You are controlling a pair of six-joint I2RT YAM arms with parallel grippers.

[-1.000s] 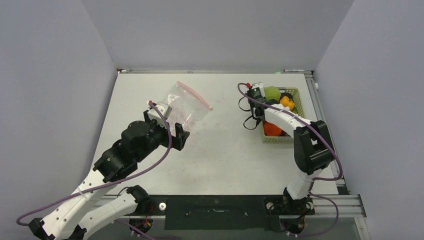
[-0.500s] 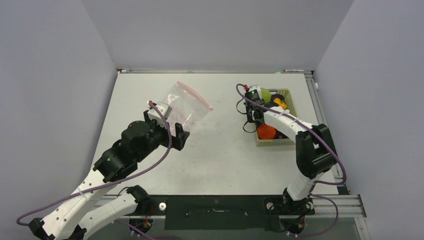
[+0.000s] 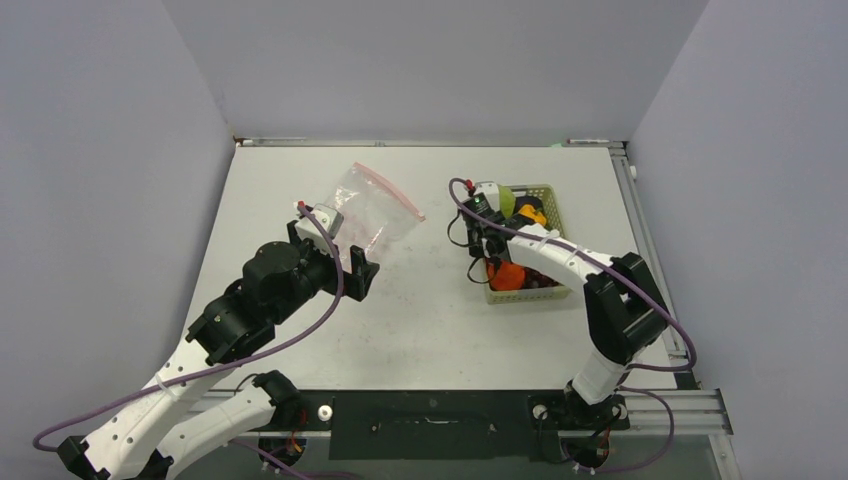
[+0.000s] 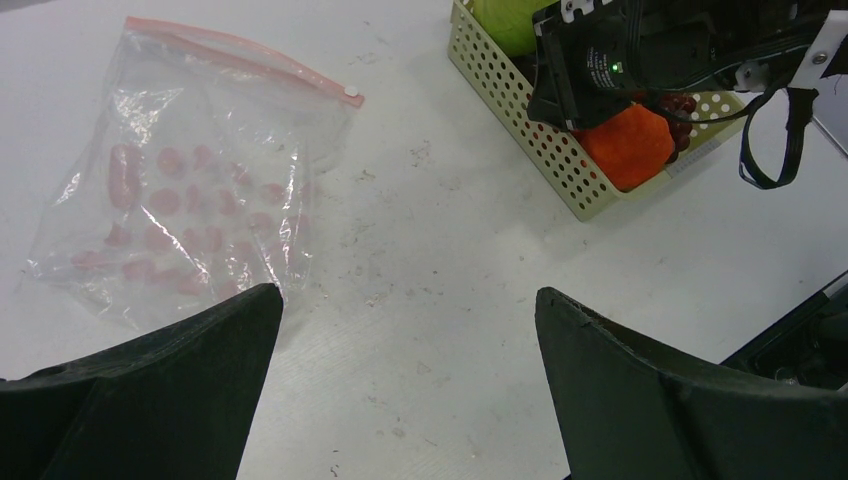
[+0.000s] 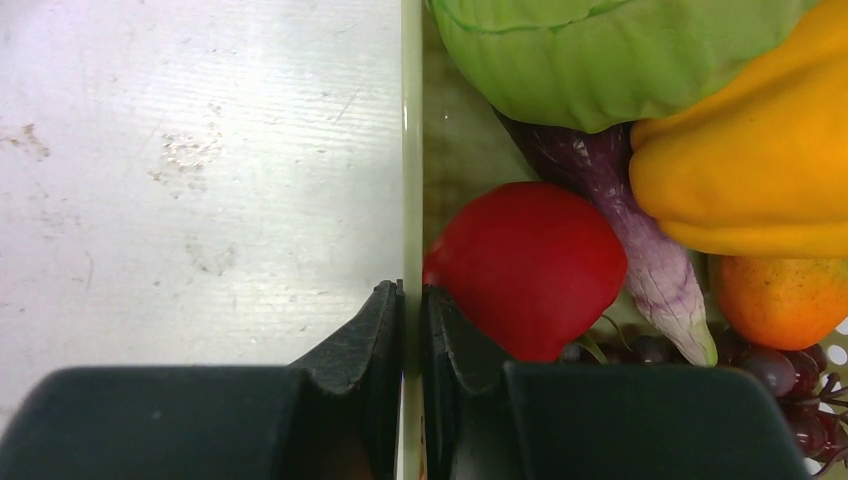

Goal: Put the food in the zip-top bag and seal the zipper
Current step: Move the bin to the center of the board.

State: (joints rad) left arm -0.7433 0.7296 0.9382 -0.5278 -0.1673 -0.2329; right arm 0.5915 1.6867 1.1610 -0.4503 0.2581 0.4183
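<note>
The clear zip-top bag (image 3: pixel 378 212) lies flat at the back left, its pink-red zipper (image 3: pixel 392 191) along the far edge; it also shows in the left wrist view (image 4: pixel 190 190). My left gripper (image 3: pixel 360 268) is open and empty just in front of the bag (image 4: pixel 405 292). My right gripper (image 5: pixel 411 295) is shut on the left wall of the yellow-green mesh basket (image 5: pixel 411 150). In the basket lie a green cabbage (image 5: pixel 600 50), yellow pepper (image 5: pixel 750 170), red tomato (image 5: pixel 530 265), purple eggplant (image 5: pixel 645 250), an orange (image 5: pixel 780 300) and dark grapes (image 5: pixel 800 395).
The basket (image 3: pixel 562 240) stands right of the table's middle, to the right of the bag. The right arm's purple cable loops above its left wall. Grey walls close the table on three sides. An aluminium rail runs along the right edge.
My right gripper has dragged the basket with the food leftward toward the bag. The left arm and the bag have not moved.
</note>
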